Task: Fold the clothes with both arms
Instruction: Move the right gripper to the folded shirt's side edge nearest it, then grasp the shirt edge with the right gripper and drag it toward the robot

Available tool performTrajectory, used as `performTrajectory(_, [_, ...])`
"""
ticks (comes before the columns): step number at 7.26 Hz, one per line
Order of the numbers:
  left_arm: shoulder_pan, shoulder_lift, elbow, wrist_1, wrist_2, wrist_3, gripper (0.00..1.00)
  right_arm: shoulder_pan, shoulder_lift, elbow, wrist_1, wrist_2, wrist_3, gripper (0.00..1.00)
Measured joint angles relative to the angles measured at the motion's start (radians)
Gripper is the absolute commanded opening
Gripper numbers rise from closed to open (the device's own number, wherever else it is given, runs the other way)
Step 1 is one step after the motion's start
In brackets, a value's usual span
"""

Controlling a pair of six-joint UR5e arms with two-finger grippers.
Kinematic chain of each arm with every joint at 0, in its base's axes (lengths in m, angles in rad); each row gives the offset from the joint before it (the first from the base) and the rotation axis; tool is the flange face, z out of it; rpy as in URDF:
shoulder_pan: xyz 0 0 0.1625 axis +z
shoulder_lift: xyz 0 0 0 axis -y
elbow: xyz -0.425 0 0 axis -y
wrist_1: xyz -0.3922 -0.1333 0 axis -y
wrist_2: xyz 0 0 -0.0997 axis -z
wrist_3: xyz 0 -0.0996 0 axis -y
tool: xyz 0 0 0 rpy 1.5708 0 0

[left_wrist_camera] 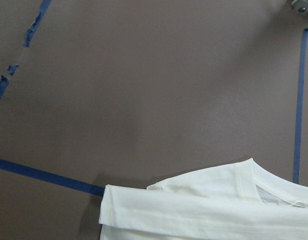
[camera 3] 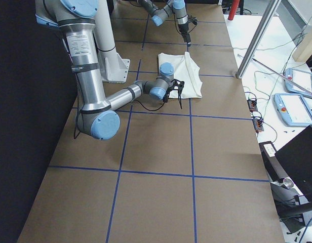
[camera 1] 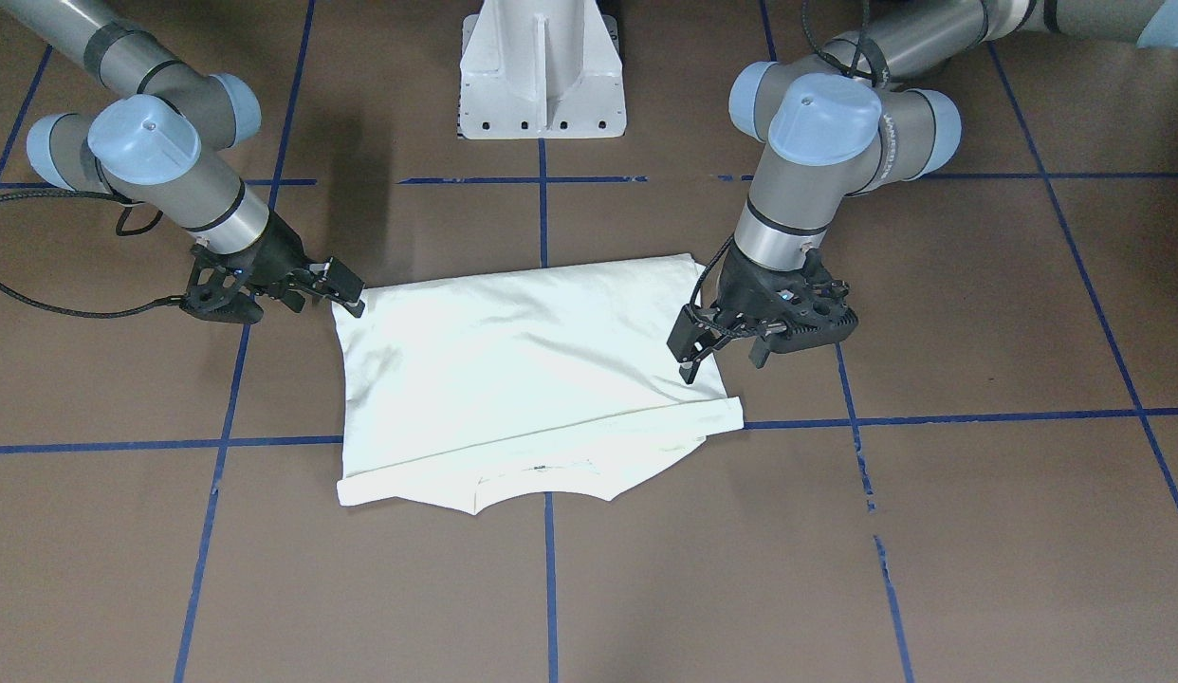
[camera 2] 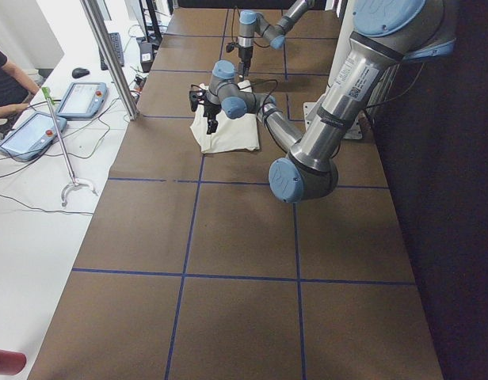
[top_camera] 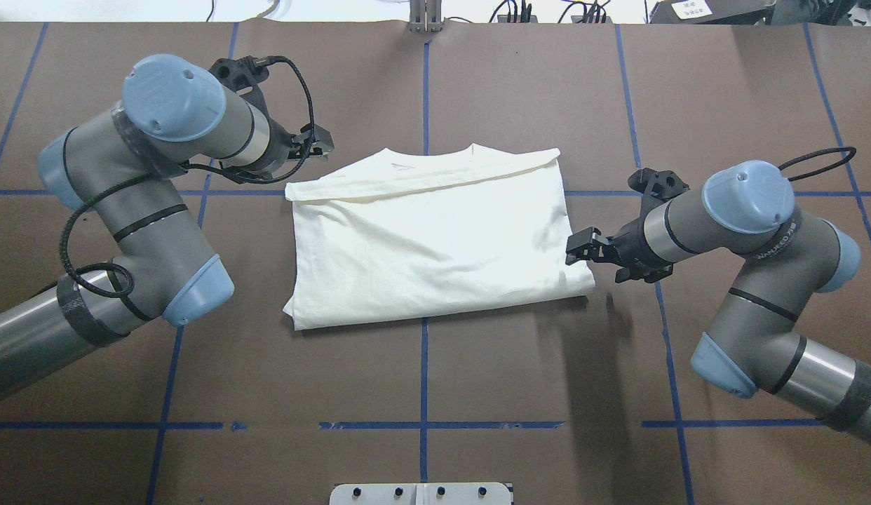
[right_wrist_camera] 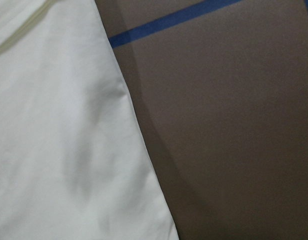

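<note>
Front-facing view: the shirt (camera 1: 532, 370) lies flat in the middle of the table (camera 1: 978, 531), plain side up, folded to a rough rectangle with the collar at its 6 o'clock. The left gripper (camera 1: 722, 359) hangs over the 3 o'clock edge, fingers parted and holding nothing. The right gripper (camera 1: 350, 292) is just beside the 10 o'clock corner, fingers also apart by the look of it, with no cloth lifted. The pedestal base (camera 1: 542, 66) is at 12, well apart.

Overhead: collar at 12, folded edge at 6. Left gripper off the 10 o'clock corner, right gripper at the 4 o'clock edge. You have room on every side; only tape lines (top_camera: 423, 365) show there.

Side views: too small to judge the claws. A person's arm and tablets sit off the table's long side.

Wrist views: the left shows the collar and a folded corner at 6, the right shows a side edge lying flat. No fingers in either.

Handling, as a judgement: thin cotton, light and limp, and the layers will slide. Pinch all layers at two corners of one side and carry it low.
</note>
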Motion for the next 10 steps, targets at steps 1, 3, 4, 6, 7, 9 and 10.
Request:
performTrajectory(1, [0.000, 0.001, 0.000, 0.000, 0.000, 0.000, 0.99, -0.008, 0.000, 0.001, 0.000, 0.000, 0.000, 0.04])
performTrajectory(3, [0.002, 0.001, 0.001, 0.000, 0.001, -0.001, 0.99, -0.014, 0.000, 0.001, 0.000, 0.001, -0.003, 0.00])
performTrajectory(4, [0.003, 0.002, 0.001, -0.001, 0.001, -0.001, 0.98, -0.017, 0.002, 0.001, 0.000, 0.005, -0.006, 0.00])
performTrajectory(6, [0.004, 0.002, 0.001, -0.002, 0.002, -0.001, 0.98, -0.021, 0.006, 0.005, 0.000, 0.012, -0.009, 0.00])
performTrajectory(7, [0.005, 0.002, 0.001, -0.002, 0.003, -0.001, 0.98, -0.026, 0.003, 0.013, 0.000, 0.013, -0.009, 0.00])
performTrajectory(9, [0.005, 0.002, -0.001, -0.002, 0.005, 0.000, 0.98, -0.065, -0.056, 0.089, 0.000, 0.012, -0.008, 0.00])
performTrajectory(10, [0.005, 0.002, -0.003, -0.002, 0.005, 0.000, 0.98, -0.104, -0.125, 0.168, 0.000, 0.011, -0.006, 0.00])
